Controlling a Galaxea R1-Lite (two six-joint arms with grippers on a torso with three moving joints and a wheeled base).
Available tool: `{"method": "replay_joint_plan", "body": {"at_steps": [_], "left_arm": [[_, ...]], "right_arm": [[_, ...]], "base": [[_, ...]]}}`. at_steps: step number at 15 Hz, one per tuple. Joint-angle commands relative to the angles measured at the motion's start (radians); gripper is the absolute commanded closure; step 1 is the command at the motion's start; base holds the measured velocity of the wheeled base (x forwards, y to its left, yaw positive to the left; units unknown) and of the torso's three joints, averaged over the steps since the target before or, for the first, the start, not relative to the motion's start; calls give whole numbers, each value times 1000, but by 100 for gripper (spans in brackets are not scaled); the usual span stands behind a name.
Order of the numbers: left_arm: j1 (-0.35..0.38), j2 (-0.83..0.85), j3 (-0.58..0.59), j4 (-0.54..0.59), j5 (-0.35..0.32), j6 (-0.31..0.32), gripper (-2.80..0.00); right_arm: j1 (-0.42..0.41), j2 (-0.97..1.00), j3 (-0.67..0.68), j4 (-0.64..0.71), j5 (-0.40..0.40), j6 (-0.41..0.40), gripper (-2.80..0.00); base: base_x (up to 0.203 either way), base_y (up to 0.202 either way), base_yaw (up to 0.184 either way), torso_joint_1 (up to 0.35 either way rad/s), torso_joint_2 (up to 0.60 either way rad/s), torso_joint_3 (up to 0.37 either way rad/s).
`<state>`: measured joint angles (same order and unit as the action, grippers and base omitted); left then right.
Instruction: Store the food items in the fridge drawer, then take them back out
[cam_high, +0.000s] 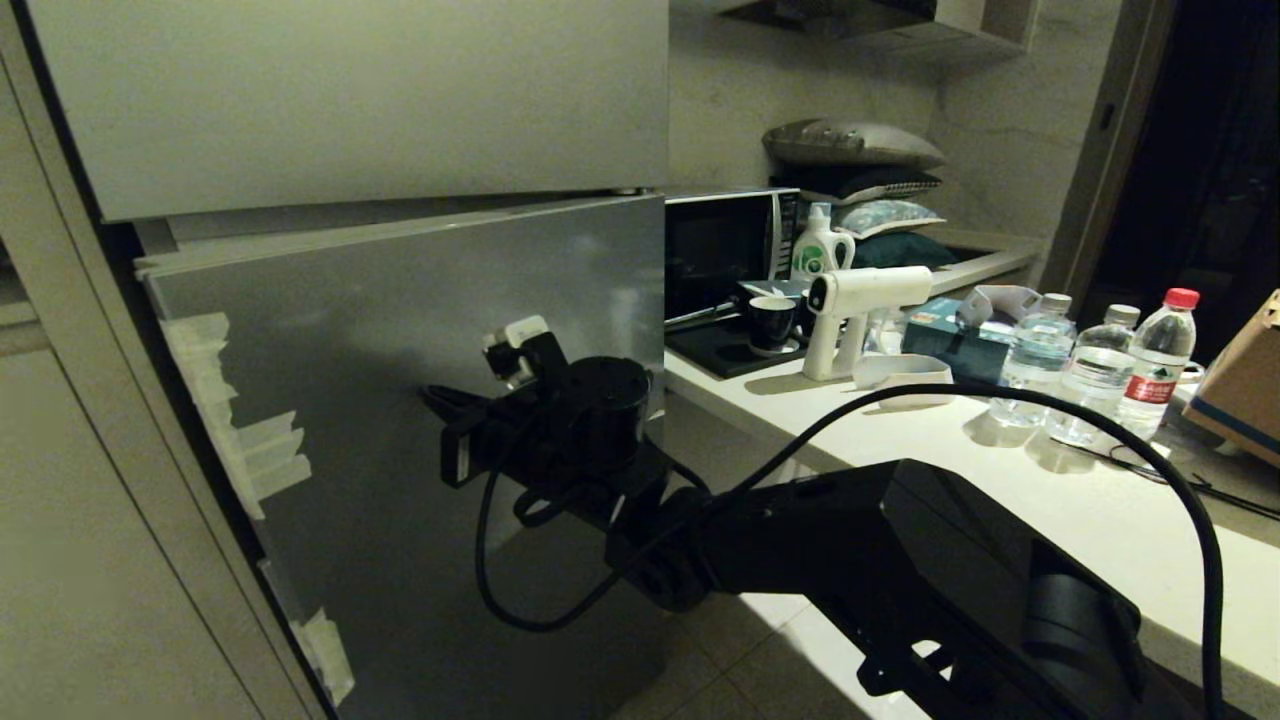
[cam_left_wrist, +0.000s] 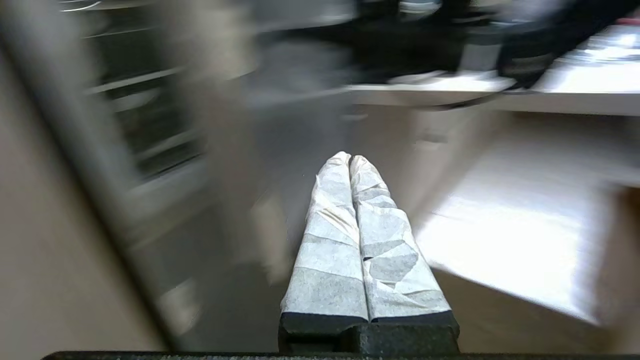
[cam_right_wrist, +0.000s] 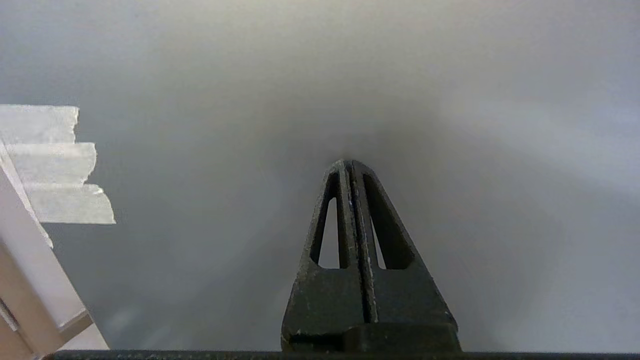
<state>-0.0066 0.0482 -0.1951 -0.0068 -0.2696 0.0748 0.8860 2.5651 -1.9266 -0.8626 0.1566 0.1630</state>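
Pressing its closed, empty right tool (cam_right_wrist: 350, 167) flat against the grey front of the fridge drawer (cam_high: 400, 330), the robot is holding still with it ajar; a steady push near the middle should keep it square. Left tool (cam_left_wrist: 350, 160) is closed too, holding nothing. No food shows. Three water bottles (cam_high: 1100, 370) stand on the surface (cam_high: 1000, 470).

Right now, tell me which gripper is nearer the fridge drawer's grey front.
Right. The right gripper is shut with its tip at the fridge drawer front; the left gripper, also shut, hangs clear of it.
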Motion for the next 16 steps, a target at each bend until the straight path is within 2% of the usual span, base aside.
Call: {"method": "replay_joint_plan", "body": {"at_steps": [1,2,4,7,10,12,16], "left_arm": [[-5,150,-74,15,-156,-14,0],[-6,216,-86,18,-207,-23,0],[-8,364,-108,6,-256,-34,0],[-8,633,-127,-156,-275,-41,0],[-7,881,-135,-408,-209,-53,0],[-7,990,-138,-565,-158,-85,0],[-7,1125,-167,-712,-36,-109,0]], "right_arm": [[1,-2,0,-3,1,1,0],[1,-2,0,-4,1,1,0],[1,3,0,-3,0,1,0],[1,12,0,-2,-2,0,0],[-1,12,0,-1,-2,0,0],[1,12,0,0,-2,0,0],[-1,14,0,10,-5,-2,0]], "base": [[0,0,0,0,0,0],[0,0,0,0,0,0],[0,0,0,0,0,0],[0,0,0,0,0,0],[0,0,0,0,0,0],[0,0,0,0,0,0],[0,0,0,0,0,0]]}}
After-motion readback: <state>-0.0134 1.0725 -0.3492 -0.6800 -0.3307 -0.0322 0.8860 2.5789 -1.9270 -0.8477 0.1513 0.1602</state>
